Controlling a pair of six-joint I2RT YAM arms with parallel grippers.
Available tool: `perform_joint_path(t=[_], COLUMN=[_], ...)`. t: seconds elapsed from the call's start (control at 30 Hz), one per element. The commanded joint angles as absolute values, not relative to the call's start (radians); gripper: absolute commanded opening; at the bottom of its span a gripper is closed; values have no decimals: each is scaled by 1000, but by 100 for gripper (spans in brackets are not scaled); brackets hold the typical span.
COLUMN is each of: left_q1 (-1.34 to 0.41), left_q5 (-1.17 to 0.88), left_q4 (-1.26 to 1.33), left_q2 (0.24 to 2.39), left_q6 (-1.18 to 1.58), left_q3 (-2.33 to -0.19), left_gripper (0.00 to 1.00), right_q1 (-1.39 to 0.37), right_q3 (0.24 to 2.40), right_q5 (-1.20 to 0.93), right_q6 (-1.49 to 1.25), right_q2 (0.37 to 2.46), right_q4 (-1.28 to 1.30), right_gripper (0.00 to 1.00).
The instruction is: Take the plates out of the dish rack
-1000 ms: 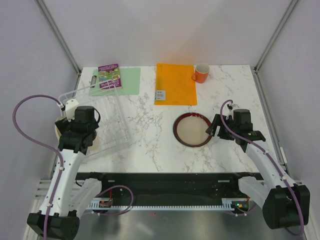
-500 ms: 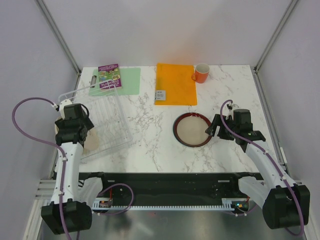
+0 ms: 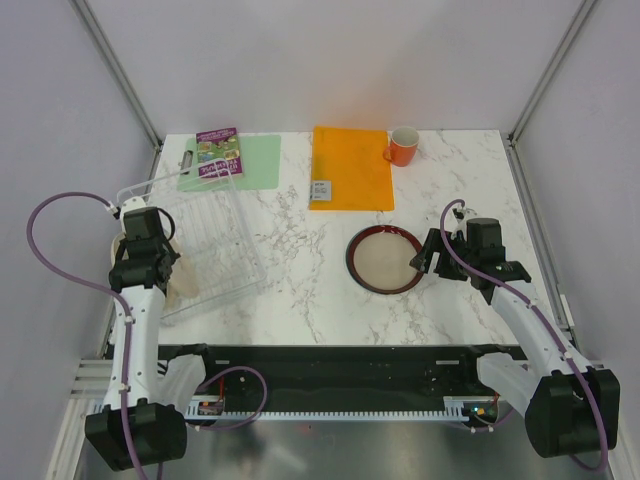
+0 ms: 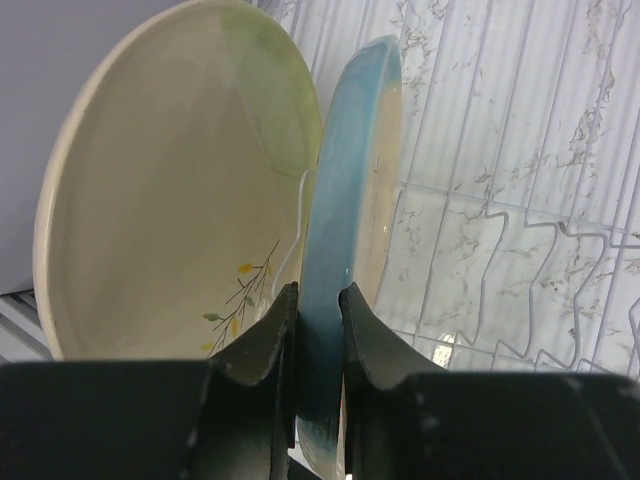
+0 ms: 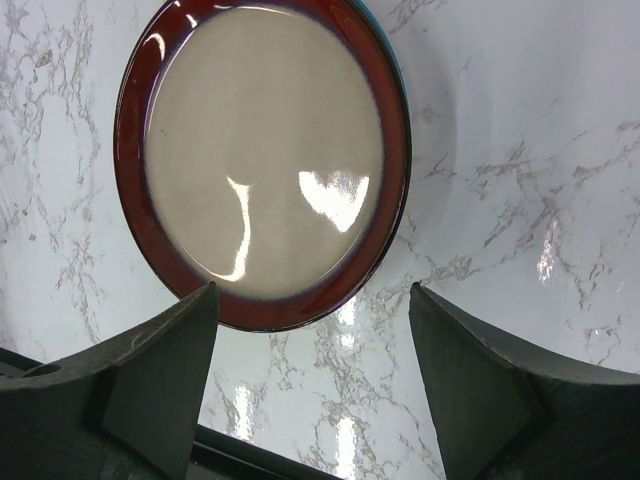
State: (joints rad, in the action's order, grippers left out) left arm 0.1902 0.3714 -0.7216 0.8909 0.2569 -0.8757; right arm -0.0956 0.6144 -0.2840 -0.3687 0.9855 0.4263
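In the left wrist view my left gripper (image 4: 318,295) is shut on the rim of the half blue, half beige plate (image 4: 350,170), which stands upright in the white wire dish rack (image 4: 520,200). Just left of it stands the cream plate with a dark sprig (image 4: 170,190). From above, the left gripper (image 3: 150,268) sits over the near-left end of the dish rack (image 3: 215,235). The beige plate with a dark red-brown rim (image 3: 385,258) lies flat on the table. My right gripper (image 3: 425,258) hovers at its right edge, open and holding nothing, with the plate's rim (image 5: 270,150) just ahead of its fingers.
At the back left, a book (image 3: 220,152) lies on a green mat (image 3: 258,162). An orange folder (image 3: 350,167) and an orange mug (image 3: 403,146) sit at the back centre. The table's left edge runs close beside the rack.
My left gripper moved toward the rack's left end and closed from wide open onto the blue and beige plate's rim. The right arm and the red-rimmed plate have not moved.
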Motion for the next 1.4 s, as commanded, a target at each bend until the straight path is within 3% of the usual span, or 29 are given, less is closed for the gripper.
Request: perform_joint_path(t=[0.0, 0.57, 0.9, 1.07, 1.37], left_q1=[196, 187, 189, 189, 189], left_q5=[385, 515, 450, 289, -280], left_q4=[-696, -805, -873, -893, -728], left_q2=[914, 927, 930, 927, 874], left_q6=[276, 224, 192, 199, 348], left_q3=[-876, -1152, -1327, -1384, -1235], left_gripper=[2, 2, 2, 2, 2], right_q1=[-100, -98, -100, -98, -98], right_q3=[632, 627, 627, 629, 661], right_q5=[-298, -307, -308, -308, -377], right_q6=[-353, -345, -345, -345, -350], right_q2=[977, 992, 985, 986, 950], right_q4=[408, 390, 388, 391, 394], right_gripper=[84, 84, 84, 83, 83])
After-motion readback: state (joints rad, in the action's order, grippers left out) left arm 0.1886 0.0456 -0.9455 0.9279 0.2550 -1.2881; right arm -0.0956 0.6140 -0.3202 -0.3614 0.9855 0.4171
